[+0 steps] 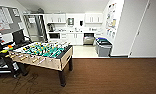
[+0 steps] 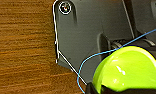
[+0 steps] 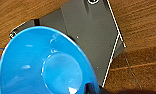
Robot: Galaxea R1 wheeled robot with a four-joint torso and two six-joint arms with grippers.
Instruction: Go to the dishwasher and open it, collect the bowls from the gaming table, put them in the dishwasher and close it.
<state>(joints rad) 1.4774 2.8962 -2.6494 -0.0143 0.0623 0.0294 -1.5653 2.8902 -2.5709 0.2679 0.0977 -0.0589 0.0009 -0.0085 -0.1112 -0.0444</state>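
A lime-green bowl (image 2: 129, 70) hangs over the brown floor in the left wrist view, with my left gripper (image 2: 90, 88) shut on its rim. A blue bowl (image 3: 44, 65) hangs likewise in the right wrist view, its rim held by my shut right gripper (image 3: 90, 88). In the head view the gaming table (image 1: 44, 53), a football table with a green field, stands close at the left. The dishwasher (image 1: 88, 40), with its steel front, sits far back in the kitchen row. A dark opening shows above its front, so its door looks folded down.
Grey bins (image 1: 103, 47) with blue and green lids stand by the white wall corner at the kitchen entrance. A dark desk with a monitor (image 1: 18, 36) is at the far left. Brown floor (image 1: 111, 77) stretches ahead and right; the kitchen floor (image 1: 84, 52) is pale.
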